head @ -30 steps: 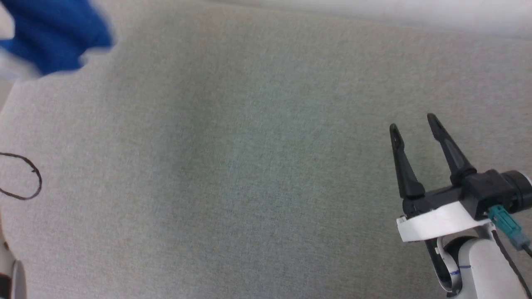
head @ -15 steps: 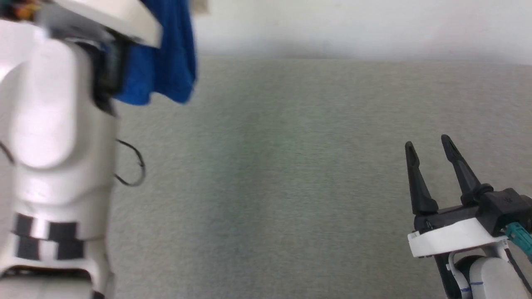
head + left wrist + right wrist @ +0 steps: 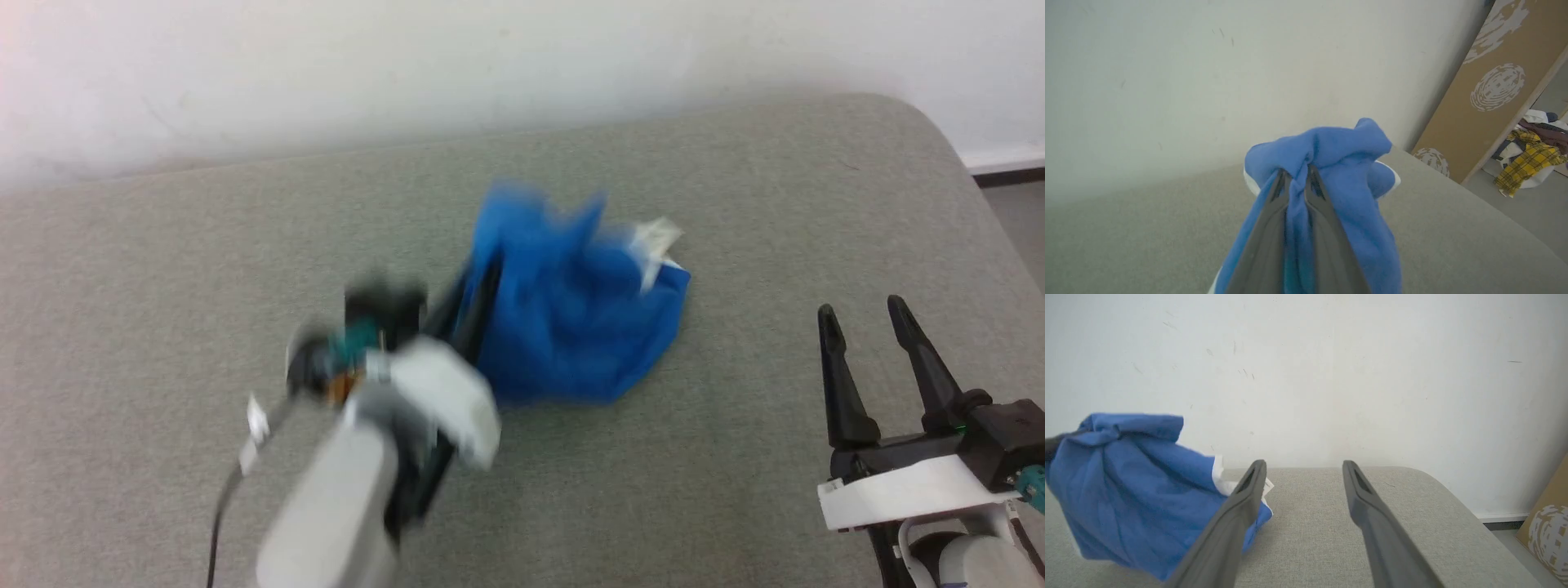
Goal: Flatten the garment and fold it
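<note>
Garment carried in from left | left tool grasping it | right tool still released

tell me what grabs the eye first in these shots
The bright blue shorts stand out first, bunched in a crumpled lump over the middle of the grey surface. The left gripper is shut on a fold of them and looks blurred in the head view. The right gripper stands open at the lower right, apart from the cloth.
</note>
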